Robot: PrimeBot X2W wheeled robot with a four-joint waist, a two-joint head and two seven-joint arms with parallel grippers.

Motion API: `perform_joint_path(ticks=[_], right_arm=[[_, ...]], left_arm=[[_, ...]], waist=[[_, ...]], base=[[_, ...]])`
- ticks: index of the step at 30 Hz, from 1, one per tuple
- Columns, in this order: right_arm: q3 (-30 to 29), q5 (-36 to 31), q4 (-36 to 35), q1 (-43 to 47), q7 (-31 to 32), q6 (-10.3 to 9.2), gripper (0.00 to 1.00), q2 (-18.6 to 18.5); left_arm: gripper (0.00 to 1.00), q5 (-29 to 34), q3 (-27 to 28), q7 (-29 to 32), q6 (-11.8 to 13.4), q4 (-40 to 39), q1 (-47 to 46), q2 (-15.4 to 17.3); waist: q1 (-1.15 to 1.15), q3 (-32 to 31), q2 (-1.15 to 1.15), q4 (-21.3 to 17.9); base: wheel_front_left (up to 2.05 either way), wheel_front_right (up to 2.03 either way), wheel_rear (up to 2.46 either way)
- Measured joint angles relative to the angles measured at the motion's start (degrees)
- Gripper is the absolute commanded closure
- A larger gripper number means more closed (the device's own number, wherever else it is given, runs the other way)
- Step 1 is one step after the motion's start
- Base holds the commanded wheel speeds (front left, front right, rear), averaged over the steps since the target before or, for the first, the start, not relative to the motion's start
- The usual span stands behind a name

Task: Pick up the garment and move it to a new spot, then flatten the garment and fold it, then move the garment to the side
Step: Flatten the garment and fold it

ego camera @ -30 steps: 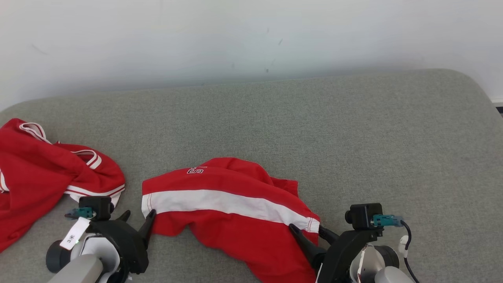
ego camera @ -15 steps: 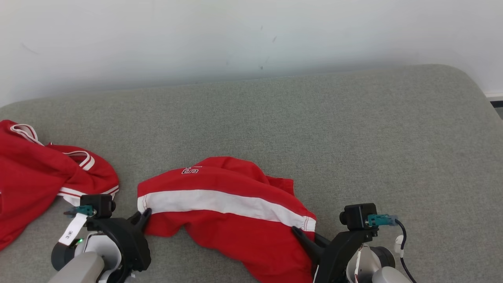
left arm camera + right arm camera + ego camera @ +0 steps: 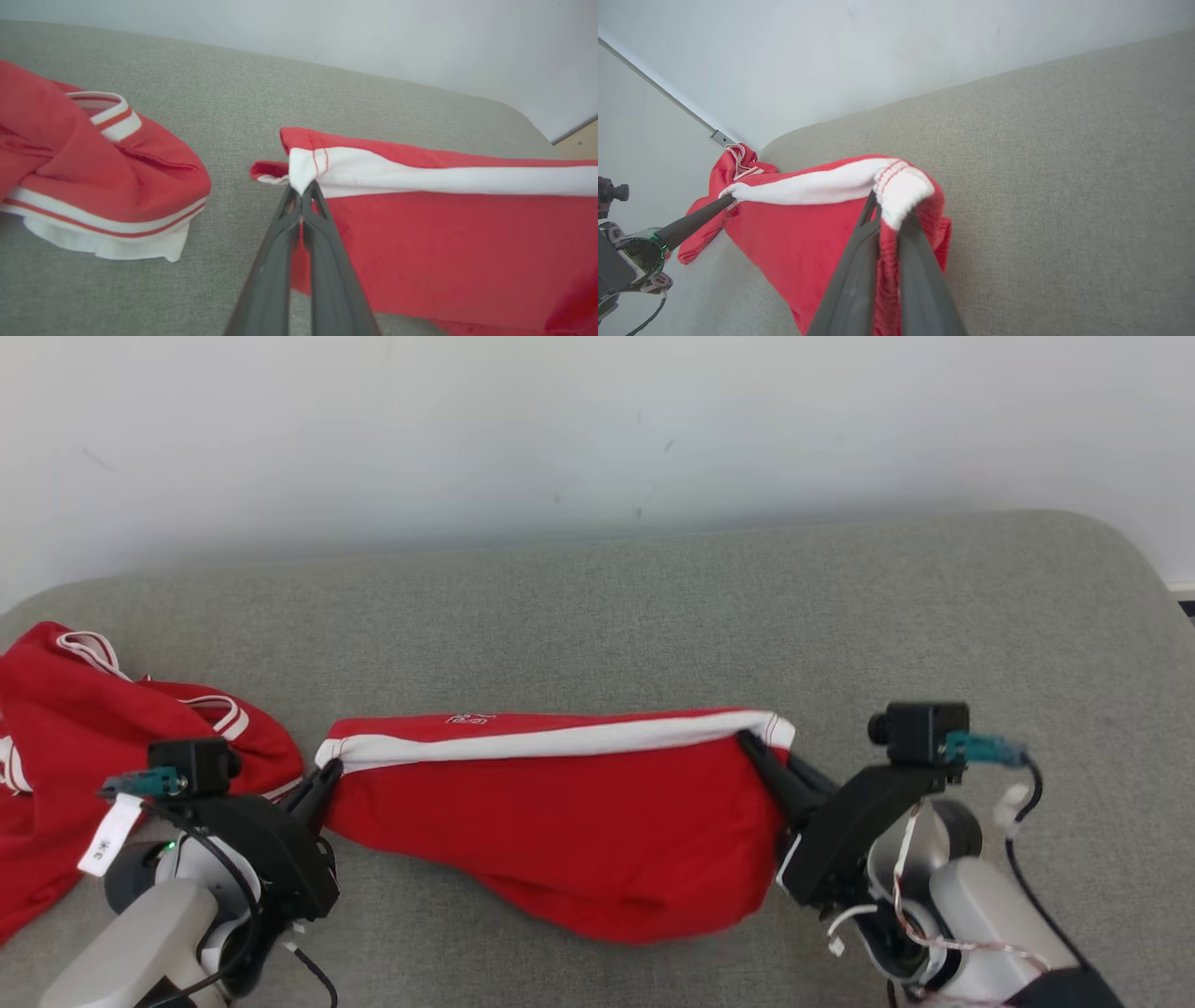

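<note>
The red garment point(image 3: 560, 831) is held stretched between the two grippers, at about 6 o'clock from the middle of the grey padded surface point(image 3: 653, 607) in the head view. Its white band point(image 3: 560, 743) is drawn taut along the top edge. The red body hangs below the band, and whether the lowest fold touches the surface cannot be told.

The left gripper point(image 3: 325, 777) is closed tight on the band's corner at the garment's 9 o'clock end. The right gripper point(image 3: 750, 744) is pinched shut on the gathered band at the 3 o'clock end.

Several risks are judged from this hold:
- **Slipping at the left:** only a small bite of cloth is seen between the left fingers in the left wrist view. That corner could be lost if the arms are spread further or swung fast.
- **Uneven layers at the right:** bunched layers are clamped there, so one layer could slide out and the garment would be laid down unevenly.
- **Dragging:** the sagging body could be dragged across the rough surface and tucked under itself when it is lowered.
- **Snagging:** a second red garment point(image 3: 84, 737) lies at 9 o'clock, just beside the left gripper. It could be snagged or pushed if the carry is taken that way.
</note>
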Motion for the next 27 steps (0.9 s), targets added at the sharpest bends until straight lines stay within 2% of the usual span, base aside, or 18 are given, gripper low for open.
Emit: perform_joint_path(ticks=[7, 11, 16, 18, 22, 24, 25, 27], right_arm=[[1.8, 1.5, 2.2, -8.0, 7.0, 2.82, 1.0, -2.0], [3.9, 2.1, 5.9, -11.8, 13.4, 3.34, 1.0, -3.6], [7.0, 3.9, 10.3, -15.8, 23.8, 3.32, 1.0, -3.6], [8.4, 3.7, 12.9, -18.8, 28.6, 2.52, 1.0, -4.0], [9.4, -0.6, 18.3, -30.5, 34.6, -1.54, 1.0, -4.2], [9.3, -2.8, 20.0, -38.8, 35.3, -2.93, 1.0, -3.9], [8.9, -3.7, 20.4, -43.2, 34.8, -3.03, 1.0, -3.5], [7.6, -6.0, 20.4, -52.1, 30.6, -3.19, 1.0, -2.8]], left_arm=[[1.0, -3.3, -0.4, 6.3, -2.1, -4.9, -3.0, 1.7], [1.0, -4.1, -2.8, 12.7, -2.2, -6.2, -4.3, 3.3], [1.0, -6.3, -3.7, 20.4, -2.2, -7.9, -5.6, 4.6], [1.0, -7.5, -4.1, 23.9, -2.2, -8.2, -7.3, 5.0], [1.0, -8.8, -2.4, 28.3, -2.2, -7.9, -15.8, 4.4], [1.0, -8.8, -0.3, 28.6, -2.3, -7.5, -22.4, 4.0], [1.0, -8.2, 1.0, 27.5, -2.3, -7.4, -26.0, 4.0], [1.0, -6.0, 4.3, 22.9, -2.3, -7.9, -33.4, 4.1]], waist=[[0.0, -0.8, 0.0, -0.2], [0.0, -0.3, 0.0, -0.9], [0.0, 1.5, 0.0, -2.0], [0.0, 2.6, 0.0, -2.5], [0.01, 5.3, 0.01, -3.4], [0.01, 6.7, 0.01, -3.8], [0.01, 7.5, 0.01, -4.0], [0.01, 9.1, 0.01, -4.2]], base=[[0.0, 0.0, 0.0], [0.0, 0.0, 0.0], [0.0, 0.0, 0.0], [0.0, 0.0, 0.0], [0.0, 0.0, 0.0], [0.0, 0.0, 0.0], [0.0, 0.0, 0.0], [0.0, 0.0, 0.0]])
